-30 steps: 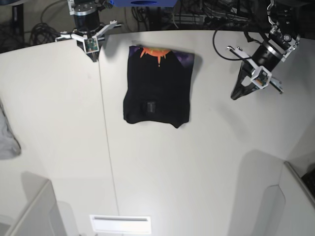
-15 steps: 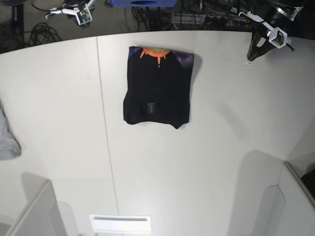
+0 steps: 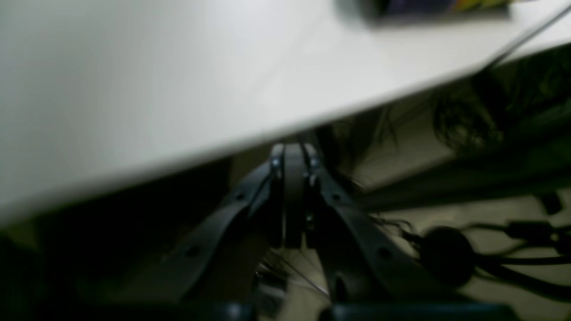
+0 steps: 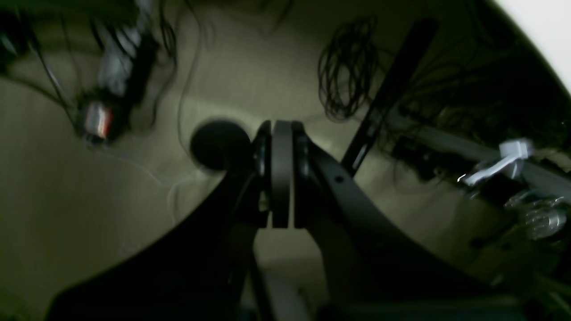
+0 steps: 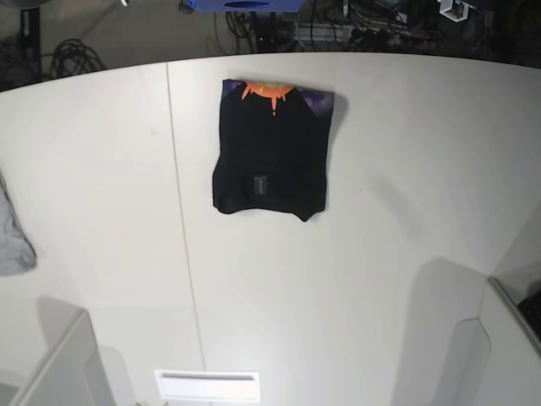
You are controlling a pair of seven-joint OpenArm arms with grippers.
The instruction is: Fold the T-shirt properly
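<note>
The black T-shirt (image 5: 270, 150) lies folded into a compact rectangle on the white table (image 5: 355, 279), toward the back middle. Orange-and-purple print shows along its far edge and a small tag near its front edge. A blurred strip of it shows at the top of the left wrist view (image 3: 441, 8). My left gripper (image 3: 292, 200) is shut and empty, past the table's back edge over the floor. My right gripper (image 4: 281, 174) is shut and empty, over the floor and cables behind the table. Both arms are almost out of the base view.
A light grey cloth (image 5: 12, 237) hangs at the table's left edge. A seam (image 5: 182, 237) runs front to back across the table. Cables (image 4: 345, 67) lie on the floor behind. Grey panels stand at the front left (image 5: 59, 364) and front right (image 5: 499, 347).
Both arms have drawn back from the table's rear corners and almost left the base view. The folded T-shirt has not moved.
</note>
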